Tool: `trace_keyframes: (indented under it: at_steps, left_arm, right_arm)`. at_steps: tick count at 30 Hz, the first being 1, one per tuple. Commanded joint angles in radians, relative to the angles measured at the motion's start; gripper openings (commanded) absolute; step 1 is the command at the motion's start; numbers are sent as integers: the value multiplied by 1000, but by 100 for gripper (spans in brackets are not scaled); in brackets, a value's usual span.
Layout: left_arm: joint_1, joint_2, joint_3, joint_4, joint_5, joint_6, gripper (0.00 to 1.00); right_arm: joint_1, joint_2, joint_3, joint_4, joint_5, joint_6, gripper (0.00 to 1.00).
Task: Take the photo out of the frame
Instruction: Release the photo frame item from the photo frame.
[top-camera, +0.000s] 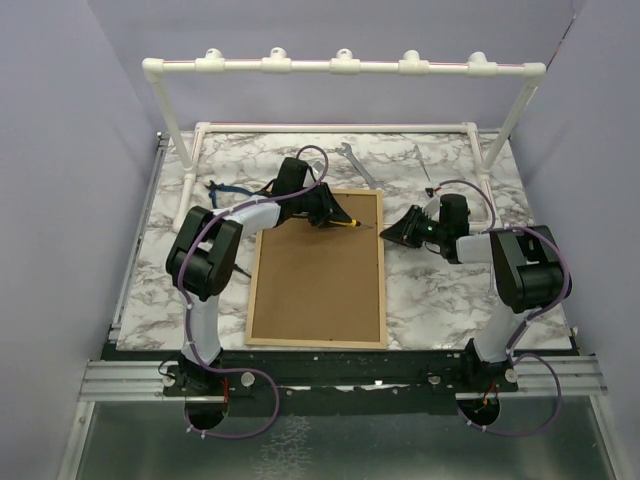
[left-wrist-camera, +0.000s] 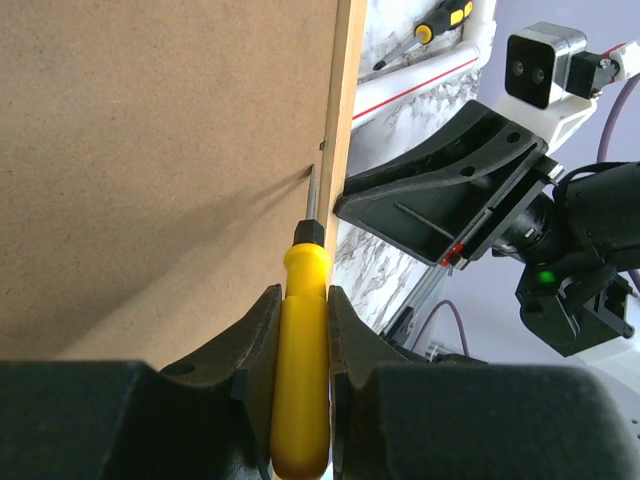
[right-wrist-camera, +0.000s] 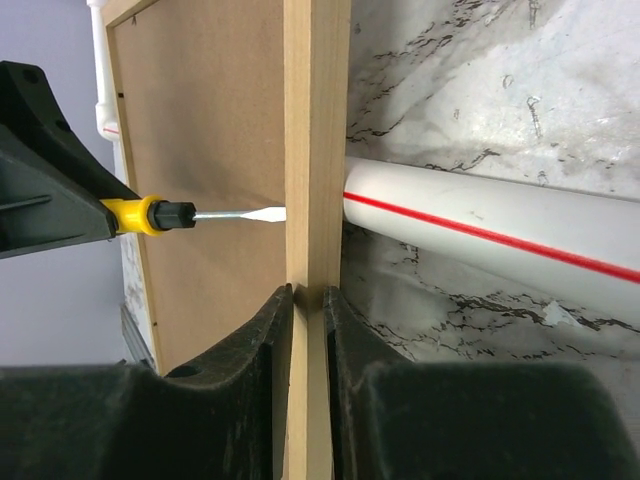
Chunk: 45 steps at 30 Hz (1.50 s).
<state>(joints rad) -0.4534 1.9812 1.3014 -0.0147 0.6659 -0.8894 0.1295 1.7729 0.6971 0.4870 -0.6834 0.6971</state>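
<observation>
My left gripper (left-wrist-camera: 302, 300) clamps the screwdriver (left-wrist-camera: 306, 262), blade at the frame (right-wrist-camera: 316, 150) edge, evidently to pry; my right gripper (right-wrist-camera: 307, 296) pinches that edge steady.

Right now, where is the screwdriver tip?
In the right wrist view, the screwdriver tip rests over the brown back of the frame, against its right wooden edge.

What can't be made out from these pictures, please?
The photo: every view, under the brown back of the frame, which lies face down.
Any clip at the tip of the screwdriver: too small in every view.
The frame's far left corner: top view, covered by the left arm.
</observation>
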Motion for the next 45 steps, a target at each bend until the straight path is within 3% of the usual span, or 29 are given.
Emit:
trace_keyframes:
  at_steps: [1,6,45]
  left_arm:
    - [4,30,35,37,20,-2,0]
    - [4,42,45,39,21,-3,0]
    - [-33,81,46,149,40,-86,0]
  right_arm:
    - [-4,29,19,-19,7,-25,20]
    - [-4,39,20,-26,7,-31,11]
    - [-1,55,36,-39,-29,-47,16]
